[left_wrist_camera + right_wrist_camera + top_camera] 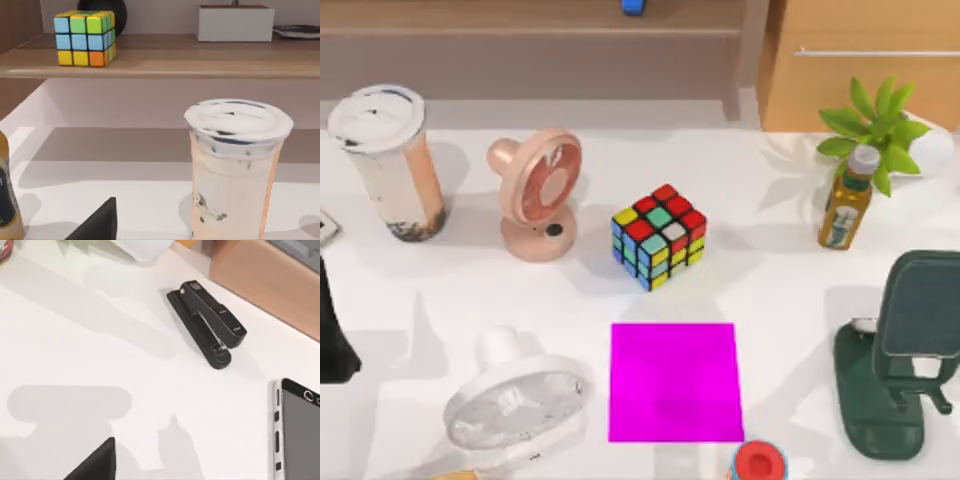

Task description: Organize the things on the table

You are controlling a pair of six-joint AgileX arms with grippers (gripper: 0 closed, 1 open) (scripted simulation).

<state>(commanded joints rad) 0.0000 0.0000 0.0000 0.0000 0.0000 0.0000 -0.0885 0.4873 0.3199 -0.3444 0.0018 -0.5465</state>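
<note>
A tall drink cup (385, 160) with a white lid, beige body and dark bottom stands upright at the table's back left. It rises close ahead in the left wrist view, cup (235, 165), beyond a dark part of my left gripper (97, 222). My left arm (335, 335) sits at the table's left edge. A black-screened, silver-edged smartphone (297, 430) lies flat on the white table (75, 340) in the right wrist view. A dark part of my right gripper (95, 462) juts in near it.
On the table are a pink fan (535, 195), a colourful cube (660, 235), a magenta mat (675, 380), a white fan (515, 400), a bottle (847, 200), a plant (880, 125) and a dark green stand (900, 360). A black stapler (207, 322) lies beyond the smartphone. A wooden shelf (175, 60) runs behind the cup.
</note>
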